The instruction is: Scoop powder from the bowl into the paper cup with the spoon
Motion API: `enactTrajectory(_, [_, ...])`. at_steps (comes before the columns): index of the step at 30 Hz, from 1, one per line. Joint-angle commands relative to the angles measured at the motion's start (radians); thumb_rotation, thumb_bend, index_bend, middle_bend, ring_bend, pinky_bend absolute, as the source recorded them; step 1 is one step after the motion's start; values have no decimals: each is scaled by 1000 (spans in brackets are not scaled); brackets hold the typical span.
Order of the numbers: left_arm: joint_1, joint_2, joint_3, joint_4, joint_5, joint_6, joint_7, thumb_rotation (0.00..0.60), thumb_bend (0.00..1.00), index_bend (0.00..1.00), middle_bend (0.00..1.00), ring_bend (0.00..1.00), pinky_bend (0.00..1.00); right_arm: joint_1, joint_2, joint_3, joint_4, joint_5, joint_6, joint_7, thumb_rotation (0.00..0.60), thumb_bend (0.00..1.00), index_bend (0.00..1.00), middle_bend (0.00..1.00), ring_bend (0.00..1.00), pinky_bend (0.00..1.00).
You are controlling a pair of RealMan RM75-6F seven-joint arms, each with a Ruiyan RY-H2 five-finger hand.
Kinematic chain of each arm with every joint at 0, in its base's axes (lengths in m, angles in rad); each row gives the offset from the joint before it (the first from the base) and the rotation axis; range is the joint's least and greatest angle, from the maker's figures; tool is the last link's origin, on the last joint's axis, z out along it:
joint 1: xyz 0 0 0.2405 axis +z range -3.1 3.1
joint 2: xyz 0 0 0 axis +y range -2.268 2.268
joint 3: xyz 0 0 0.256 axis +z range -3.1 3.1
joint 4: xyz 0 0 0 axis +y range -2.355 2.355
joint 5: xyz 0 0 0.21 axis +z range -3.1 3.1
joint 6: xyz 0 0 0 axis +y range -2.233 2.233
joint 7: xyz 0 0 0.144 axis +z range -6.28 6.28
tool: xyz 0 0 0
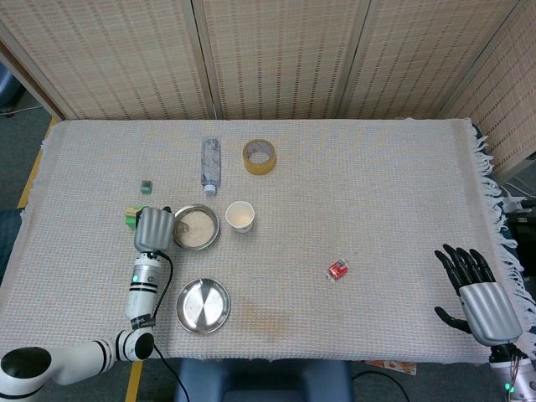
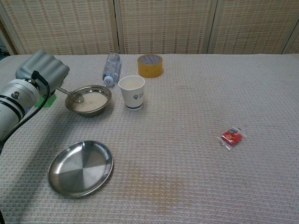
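A steel bowl (image 2: 88, 100) (image 1: 196, 227) of pale powder sits left of centre. My left hand (image 2: 43, 71) (image 1: 154, 229) grips a metal spoon (image 2: 71, 95) by its handle; the spoon's head rests over the bowl's left part, on the powder. The white paper cup (image 2: 131, 92) (image 1: 239, 216) stands upright just right of the bowl. My right hand (image 1: 477, 291) hangs off the table's right front corner, fingers spread, holding nothing; the chest view does not show it.
An empty steel plate (image 2: 81, 167) lies in front of the bowl. A water bottle (image 2: 110, 68) and a tape roll (image 2: 150, 65) lie behind the cup. A green block (image 1: 131, 217) sits beside my left hand, a small cube (image 1: 146, 186) behind. A red packet (image 2: 231, 137) lies mid-right.
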Motion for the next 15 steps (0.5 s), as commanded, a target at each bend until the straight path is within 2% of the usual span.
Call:
enactTrajectory(1, [0,-39,20,57,43,16,0,600,401,542,1000,1000,1000,-1,1,-1,-1,-1,1,1,600,87,0,0,0,0])
enactTrajectory(10, [5,-104,47,195,145,44,-17,600,401,542,1000,1000,1000,2,10,-11,-8,-13,-11,13,600,86,0,0,0,0])
enactTrajectory(15, [14,-134,49,252,179,38,-40,600,402,534,1000,1000,1000,7,28,-34,-19,-47,-24,47,600,87,0,0,0,0])
